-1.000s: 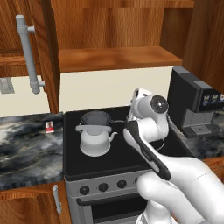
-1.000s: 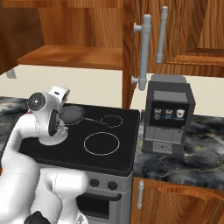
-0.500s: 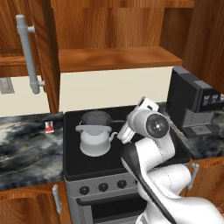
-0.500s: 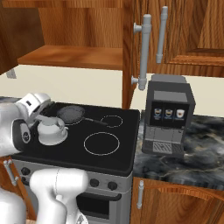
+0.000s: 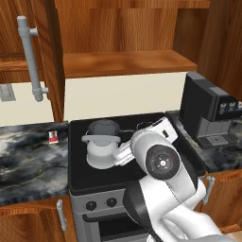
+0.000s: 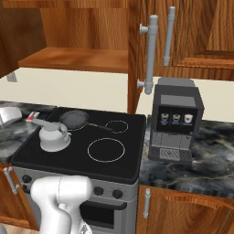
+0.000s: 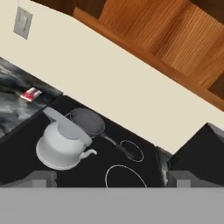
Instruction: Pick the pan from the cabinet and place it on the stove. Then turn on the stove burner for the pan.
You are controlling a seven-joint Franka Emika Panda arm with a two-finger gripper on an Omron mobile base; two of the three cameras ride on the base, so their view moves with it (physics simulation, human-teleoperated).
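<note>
Pan [image 6: 74, 119] on stove [image 6: 132, 160] behind kettle [image 6: 54, 136]; gripper wide open, empty (fingertips barely visible). Next: reach correct knob [image 6: 113, 193], twist squarely.

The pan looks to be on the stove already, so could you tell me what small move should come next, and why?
Probably lower the open gripper toward the stove's front knobs: the pan already sits on the cooktop behind the kettle, nothing is held, and the burner remains to switch on.
</note>
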